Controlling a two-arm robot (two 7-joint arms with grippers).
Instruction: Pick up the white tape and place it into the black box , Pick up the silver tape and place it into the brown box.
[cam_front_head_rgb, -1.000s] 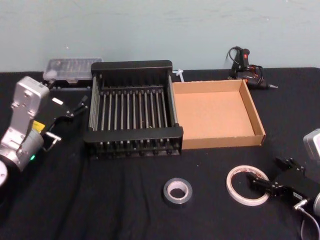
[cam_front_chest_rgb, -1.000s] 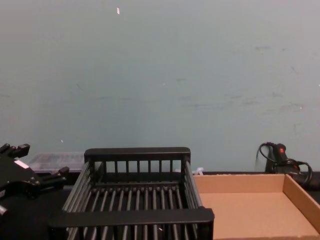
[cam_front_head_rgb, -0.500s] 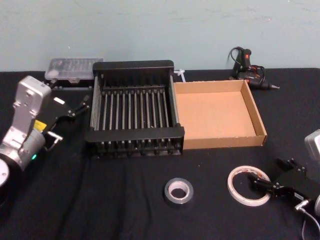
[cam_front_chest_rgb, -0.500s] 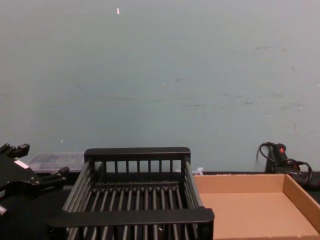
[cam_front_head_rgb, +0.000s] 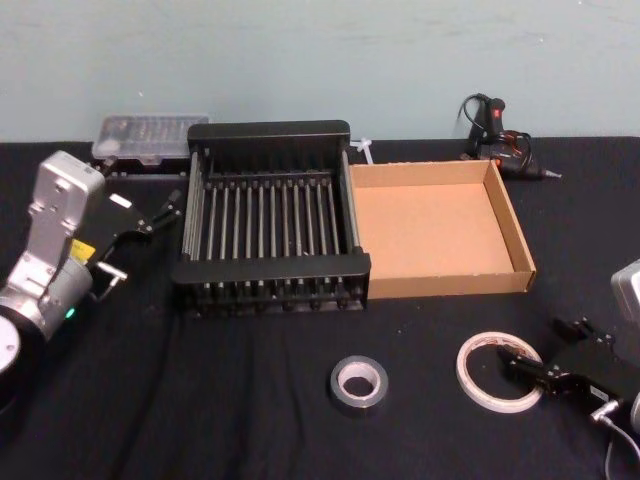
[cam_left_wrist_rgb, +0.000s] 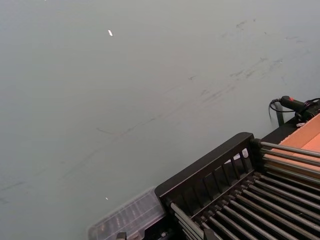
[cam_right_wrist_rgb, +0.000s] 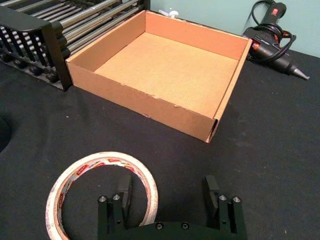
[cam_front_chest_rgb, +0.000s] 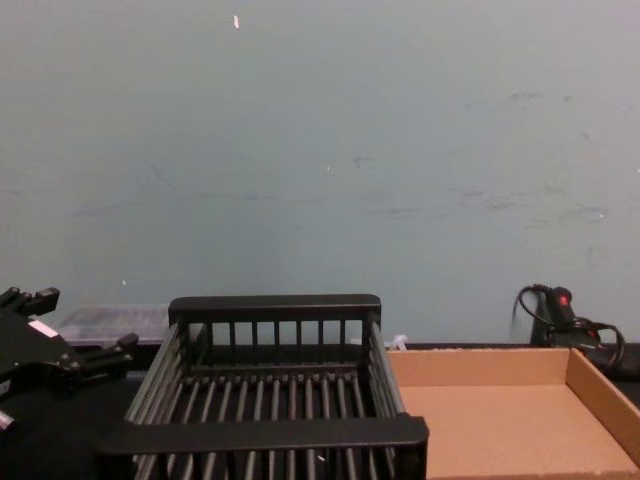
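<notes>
White tape (cam_front_head_rgb: 498, 371) lower right: I'm easing right gripper (cam_right_wrist_rgb: 167, 196) shut, fingers spread astride rim; grasp coming.

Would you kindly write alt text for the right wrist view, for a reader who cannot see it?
The right gripper, jaws open, straddles the near edge of the white tape lying flat on the black table. Beyond it sits the empty brown box, with the black box beside it and a glue gun behind.
</notes>
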